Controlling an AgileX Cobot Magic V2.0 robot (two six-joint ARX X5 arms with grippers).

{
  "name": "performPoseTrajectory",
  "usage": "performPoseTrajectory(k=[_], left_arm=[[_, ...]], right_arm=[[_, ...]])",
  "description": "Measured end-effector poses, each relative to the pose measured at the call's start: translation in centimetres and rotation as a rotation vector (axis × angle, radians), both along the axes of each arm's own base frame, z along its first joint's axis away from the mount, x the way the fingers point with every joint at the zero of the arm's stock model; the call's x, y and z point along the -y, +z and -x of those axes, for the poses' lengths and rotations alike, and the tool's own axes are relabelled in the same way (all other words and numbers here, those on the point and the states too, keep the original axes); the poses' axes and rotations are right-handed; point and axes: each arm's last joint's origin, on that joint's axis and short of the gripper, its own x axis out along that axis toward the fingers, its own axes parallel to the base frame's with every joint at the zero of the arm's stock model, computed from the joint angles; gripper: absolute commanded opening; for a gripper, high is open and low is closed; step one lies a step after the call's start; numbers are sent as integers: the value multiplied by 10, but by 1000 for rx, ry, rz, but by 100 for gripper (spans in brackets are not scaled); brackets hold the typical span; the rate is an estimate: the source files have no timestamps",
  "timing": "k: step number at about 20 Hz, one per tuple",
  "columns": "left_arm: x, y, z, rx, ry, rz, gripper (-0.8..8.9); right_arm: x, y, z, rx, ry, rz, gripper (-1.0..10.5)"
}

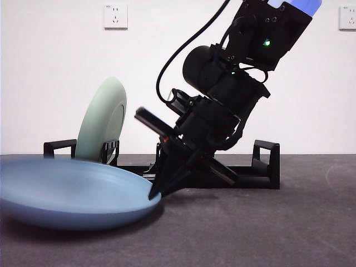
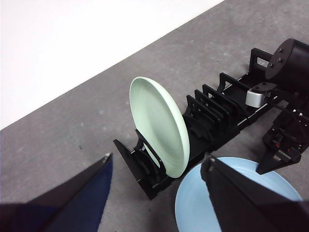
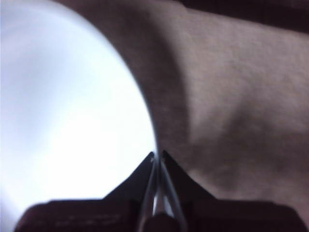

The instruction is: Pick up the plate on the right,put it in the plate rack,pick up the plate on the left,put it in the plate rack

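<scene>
A light blue plate (image 1: 67,192) lies low at the front left of the table, before the black plate rack (image 1: 245,175). My right gripper (image 1: 154,194) reaches down at a slant and is shut on the plate's right rim; in the right wrist view the thin rim (image 3: 153,140) runs between its nearly closed jaws (image 3: 158,157). A pale green plate (image 1: 103,119) stands on edge in the rack's left end. My left gripper (image 2: 158,159) hangs open high above the rack (image 2: 212,111), looking down on the green plate (image 2: 157,123) and the blue plate (image 2: 241,198).
The rack's prongs to the right of the green plate hold nothing. Squared loop handles (image 1: 266,153) rise at both ends of the rack. A white wall with sockets (image 1: 115,15) stands behind the grey table (image 1: 267,228).
</scene>
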Motion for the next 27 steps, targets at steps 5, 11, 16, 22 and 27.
performPoseTrajectory(k=[5,11,16,22,27], left_arm=[[4,-2,-3,-26,-49,7,315],[31,-13,-14,-98,-217,-45,314],[92,-30,-15,-82,-367,-221,314],[164,-68,2,-8,-480,-595,313],[193,-99,-11,-32,-511,-698,310]], right_arm=[[4,7,5,-24,3,31,-16],[32,101,25,231,-56,-12,-16],[74,152,17,266,-148,10,-16],[92,163,11,257,-170,51,-16],[92,163,12,228,-140,29,-16]])
